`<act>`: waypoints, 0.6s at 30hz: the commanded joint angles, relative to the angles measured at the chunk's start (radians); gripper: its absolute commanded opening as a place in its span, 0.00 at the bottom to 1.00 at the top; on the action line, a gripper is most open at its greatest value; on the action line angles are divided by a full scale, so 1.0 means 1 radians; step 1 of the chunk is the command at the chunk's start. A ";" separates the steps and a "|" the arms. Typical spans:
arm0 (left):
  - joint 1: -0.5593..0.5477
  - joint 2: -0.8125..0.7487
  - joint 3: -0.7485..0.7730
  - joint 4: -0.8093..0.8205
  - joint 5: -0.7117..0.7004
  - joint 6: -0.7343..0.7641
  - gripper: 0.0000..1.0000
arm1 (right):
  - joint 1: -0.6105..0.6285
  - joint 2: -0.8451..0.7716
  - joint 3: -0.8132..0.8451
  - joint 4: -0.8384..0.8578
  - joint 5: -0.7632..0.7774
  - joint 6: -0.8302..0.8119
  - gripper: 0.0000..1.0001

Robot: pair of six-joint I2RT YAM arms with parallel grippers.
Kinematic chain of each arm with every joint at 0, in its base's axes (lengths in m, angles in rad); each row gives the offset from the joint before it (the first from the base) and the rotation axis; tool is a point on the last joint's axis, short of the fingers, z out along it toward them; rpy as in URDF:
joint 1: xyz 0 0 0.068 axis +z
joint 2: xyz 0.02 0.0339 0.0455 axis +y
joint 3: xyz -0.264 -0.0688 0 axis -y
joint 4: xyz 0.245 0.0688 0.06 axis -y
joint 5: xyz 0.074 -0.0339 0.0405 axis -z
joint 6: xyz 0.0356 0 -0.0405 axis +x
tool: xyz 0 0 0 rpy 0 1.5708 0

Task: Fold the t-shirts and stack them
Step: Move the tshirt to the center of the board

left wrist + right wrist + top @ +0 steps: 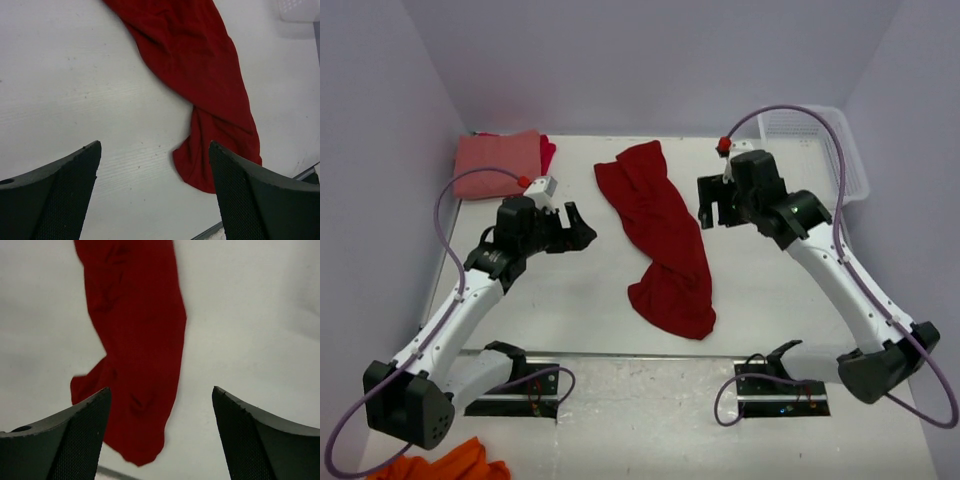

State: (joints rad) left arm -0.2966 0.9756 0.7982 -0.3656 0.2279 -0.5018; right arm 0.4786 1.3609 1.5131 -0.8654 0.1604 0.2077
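Note:
The dark red t-shirt (665,240) lies bunched in a long crooked strip down the middle of the table, also seen in the left wrist view (200,65) and the right wrist view (140,340). A folded salmon-pink t-shirt (498,163) sits at the back left, with a brighter red t-shirt (548,152) peeking out at its right edge. My left gripper (582,228) (155,150) hovers open, left of the dark red shirt, holding nothing. My right gripper (712,212) (161,390) hovers open, just right of the shirt's upper half, also holding nothing.
A white mesh basket (810,135) (300,10) stands at the back right corner. An orange cloth (450,465) lies off the table's near left by the left arm's base. Purple walls close in the back and sides. A metal rail (620,353) marks the near edge.

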 commanded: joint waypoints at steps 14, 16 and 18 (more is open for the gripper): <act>-0.019 0.665 0.513 0.100 -0.128 0.135 0.89 | 0.410 -0.250 -0.444 0.062 -0.084 0.358 0.74; -0.019 0.759 0.564 0.090 -0.133 0.144 0.88 | 0.420 -0.302 -0.484 0.055 -0.091 0.383 0.71; -0.018 0.849 0.636 0.071 -0.145 0.151 0.86 | 0.426 -0.341 -0.516 0.042 -0.093 0.413 0.69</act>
State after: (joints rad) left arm -0.3111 1.7443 1.3392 -0.2771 0.1238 -0.3981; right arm 0.8936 1.0843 1.0275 -0.8108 0.0650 0.5381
